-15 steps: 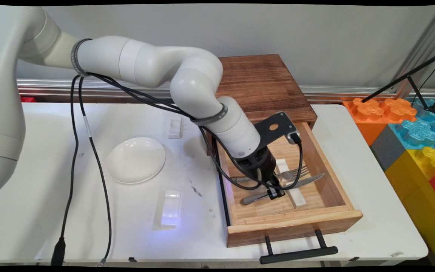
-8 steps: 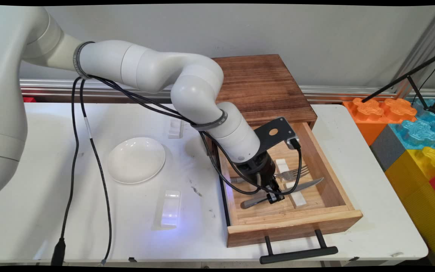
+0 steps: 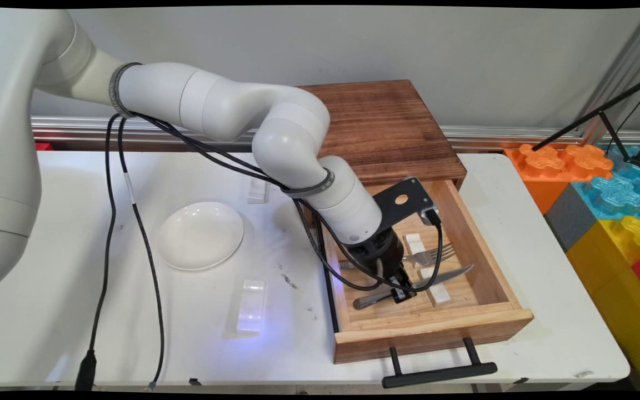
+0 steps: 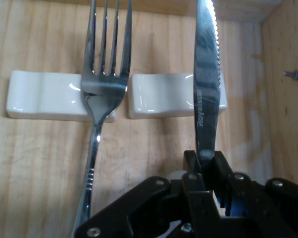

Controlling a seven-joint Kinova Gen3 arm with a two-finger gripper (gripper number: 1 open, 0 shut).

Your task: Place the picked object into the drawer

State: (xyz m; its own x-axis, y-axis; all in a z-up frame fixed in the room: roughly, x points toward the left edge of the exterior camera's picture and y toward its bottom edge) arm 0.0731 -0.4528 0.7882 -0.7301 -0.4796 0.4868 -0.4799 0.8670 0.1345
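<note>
My gripper (image 4: 206,161) is clenched on the knife (image 4: 205,89) at its handle end, near the drawer's (image 3: 436,328) front edge. Its blade lies across a white rest (image 4: 164,101). The fork (image 4: 103,84) lies alongside, propped likewise.

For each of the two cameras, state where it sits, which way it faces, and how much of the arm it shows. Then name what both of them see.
Main view: fixed above the white table's near side, looking down across it toward the wall; shows the white arm and its black end effector inside the open wooden drawer.
Hand view: mounted on the hand, looking along the end effector at the drawer floor; only its black linkage and fingers show.
Shared: the serrated steel knife that the end effector is shut on, the steel fork, and the white ceramic rests.
</note>
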